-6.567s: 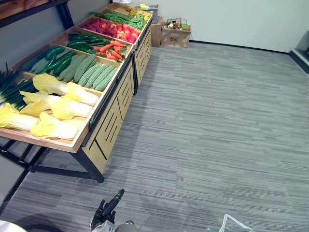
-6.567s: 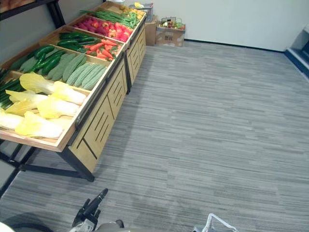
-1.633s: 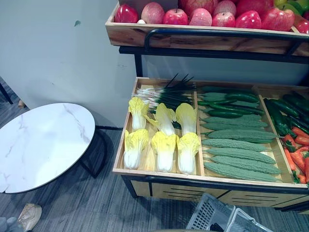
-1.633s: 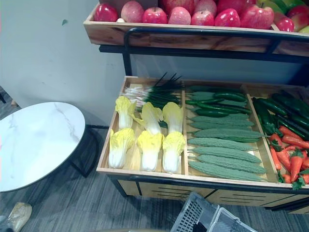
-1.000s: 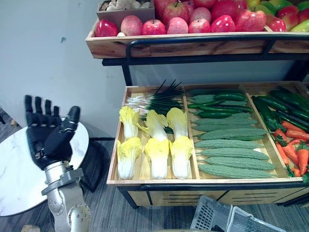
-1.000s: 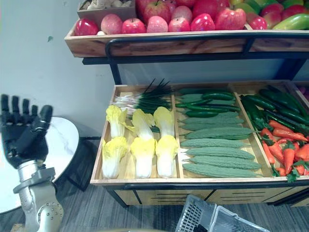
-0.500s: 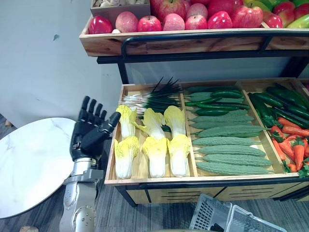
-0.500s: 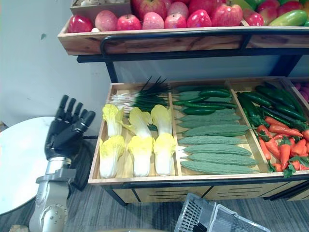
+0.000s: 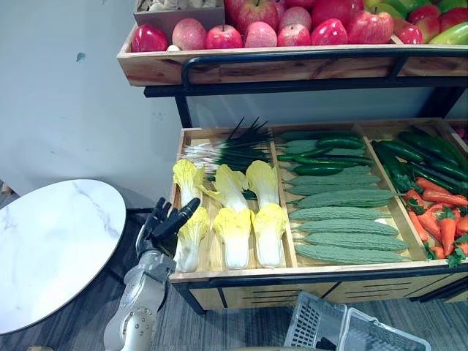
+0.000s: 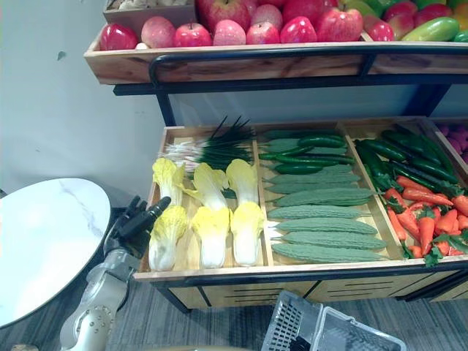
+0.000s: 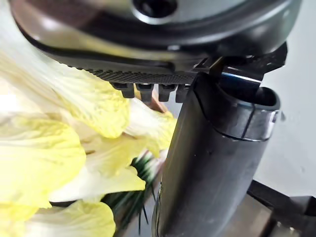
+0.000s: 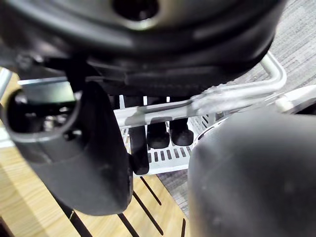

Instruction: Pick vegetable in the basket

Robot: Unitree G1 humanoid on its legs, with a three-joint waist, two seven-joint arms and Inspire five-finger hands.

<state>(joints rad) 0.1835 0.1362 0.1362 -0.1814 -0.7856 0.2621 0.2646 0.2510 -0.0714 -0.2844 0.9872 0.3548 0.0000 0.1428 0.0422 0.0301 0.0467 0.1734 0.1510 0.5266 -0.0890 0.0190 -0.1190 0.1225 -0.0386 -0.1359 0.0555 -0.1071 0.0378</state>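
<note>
Several yellow napa cabbages lie in the left compartment of the wooden produce stand [image 9: 307, 272]. My left hand [image 9: 164, 223] is open at the stand's front left corner, its fingers stretched toward the front-left cabbage [image 9: 190, 238] and right beside it. In the left wrist view the thumb [image 11: 212, 163] stands next to yellow cabbage leaves [image 11: 44, 163]. The white wire basket [image 9: 322, 329] hangs low in front of the stand. In the right wrist view my right hand [image 12: 94, 153] has its fingers curled under the basket's metal handle [image 12: 232, 94].
Green onions [image 9: 227, 150] lie behind the cabbages. Bitter gourds [image 9: 344, 234], cucumbers [image 9: 325, 153] and carrots [image 9: 442, 219] fill the compartments to the right. A shelf of apples [image 9: 292, 33] overhangs the stand. A round marble table [image 9: 51, 248] stands close on the left.
My left hand has dropped from a raised pose and moved right, down to the stand's front left corner beside the front-left cabbage. The camera has shifted slightly.
</note>
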